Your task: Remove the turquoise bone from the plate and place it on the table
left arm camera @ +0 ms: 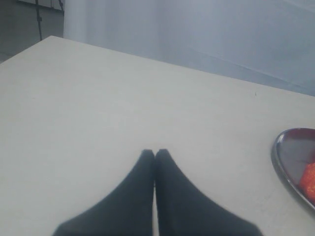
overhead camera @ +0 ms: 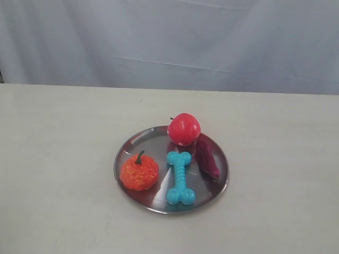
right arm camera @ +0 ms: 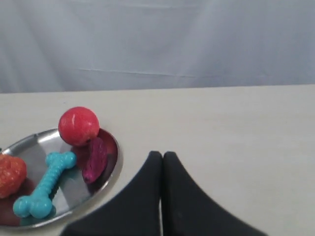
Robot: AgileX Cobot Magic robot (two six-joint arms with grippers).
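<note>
The turquoise bone (overhead camera: 179, 177) lies in the middle of the steel plate (overhead camera: 132, 143), ribbed shaft running front to back; the right wrist view shows the bone (right arm camera: 44, 186) on the plate (right arm camera: 110, 169) too. Neither arm appears in the exterior view. My right gripper (right arm camera: 163, 154) is shut and empty over bare table (right arm camera: 236, 132), beside the plate's rim. My left gripper (left arm camera: 155, 152) is shut and empty above the table (left arm camera: 98, 108), with the plate's edge (left arm camera: 276, 160) off to one side.
On the plate with the bone are an orange pumpkin toy (overhead camera: 139, 172), a red apple (overhead camera: 184, 128) and a dark purple oblong toy (overhead camera: 207, 158). A pale blue-grey cloth (overhead camera: 169, 42) hangs behind the table's far edge.
</note>
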